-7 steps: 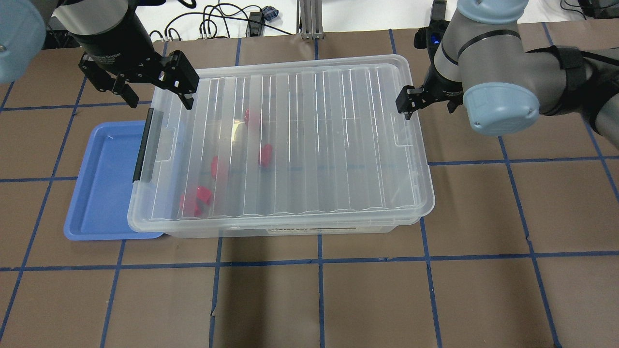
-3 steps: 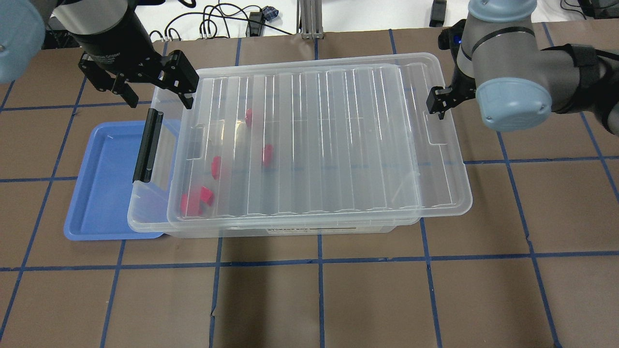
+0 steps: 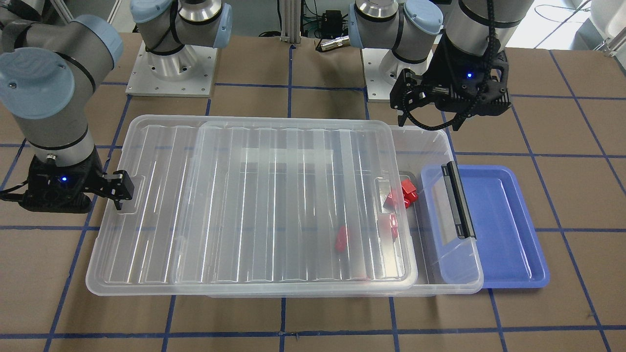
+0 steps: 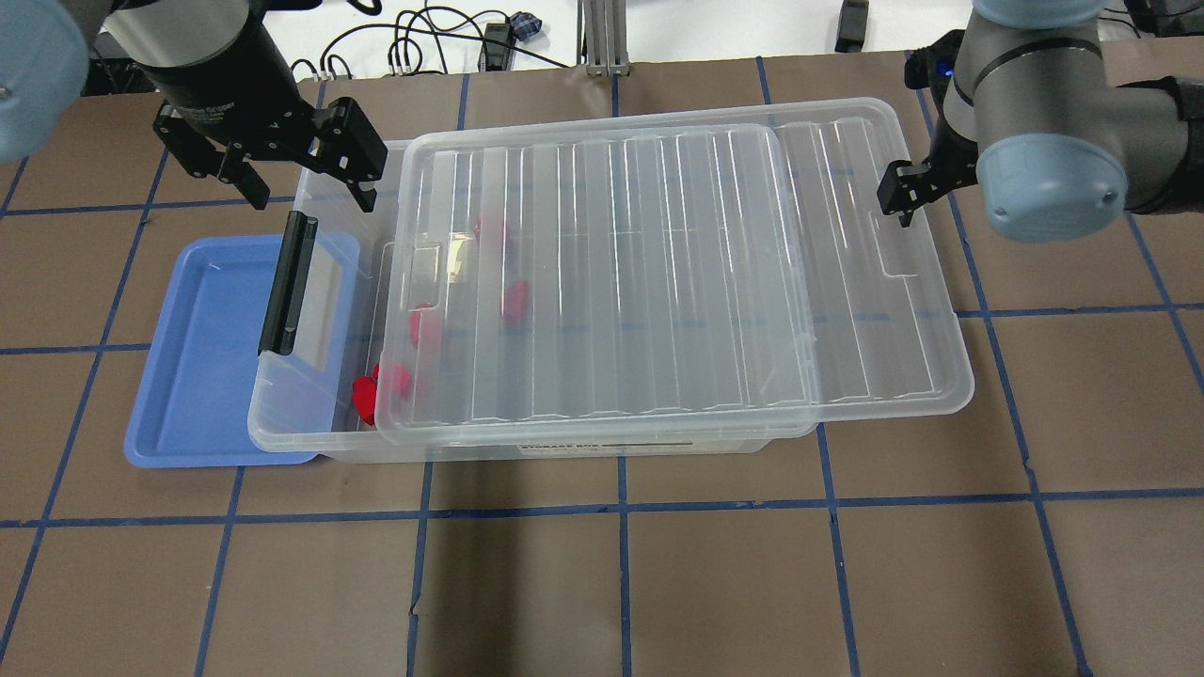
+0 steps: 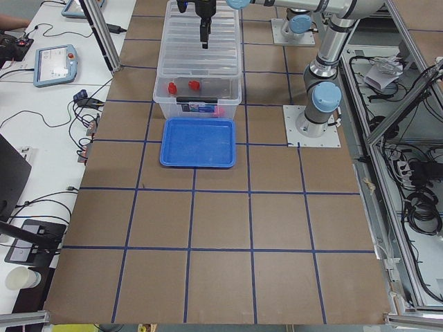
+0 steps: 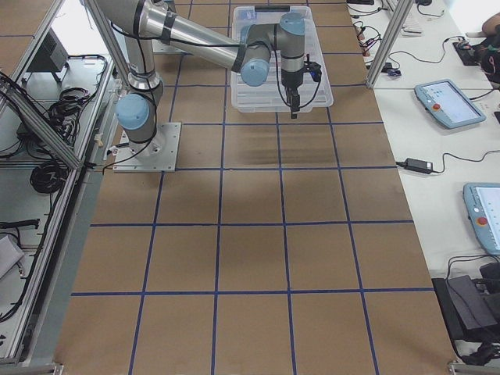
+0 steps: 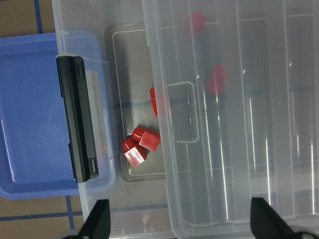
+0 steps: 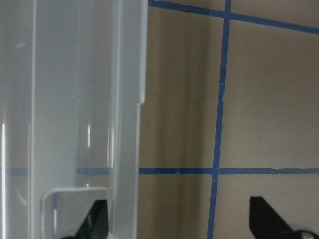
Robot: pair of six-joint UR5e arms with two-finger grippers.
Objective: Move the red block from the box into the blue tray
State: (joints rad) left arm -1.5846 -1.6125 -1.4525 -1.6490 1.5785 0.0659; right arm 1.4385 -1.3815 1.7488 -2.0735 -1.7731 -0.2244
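The box point(image 4: 564, 448) is a clear bin with a black latch point(image 4: 287, 282) at its left end. Its ribbed lid point(image 4: 658, 273) lies on top, shifted right and overhanging that end. Several red blocks lie inside: two uncovered ones point(image 4: 372, 390) at the open left end, the others under the lid point(image 4: 513, 301). The left wrist view shows them point(image 7: 142, 144). The blue tray point(image 4: 198, 348) lies empty, partly under the box's left end. My left gripper point(image 4: 301, 179) is open above the box's far-left corner. My right gripper point(image 4: 917, 188) is open, one finger at the lid's right-end notch.
The table is brown with blue tape lines point(image 4: 621, 512). Cables point(image 4: 423, 42) lie beyond its far edge. In the front-facing view the arm bases point(image 3: 171, 68) stand behind the box. The lid's right end overhangs the table point(image 8: 174, 99).
The lid has slid to the right together with my right gripper, uncovering the box's left end and two red blocks. My left gripper has not moved.
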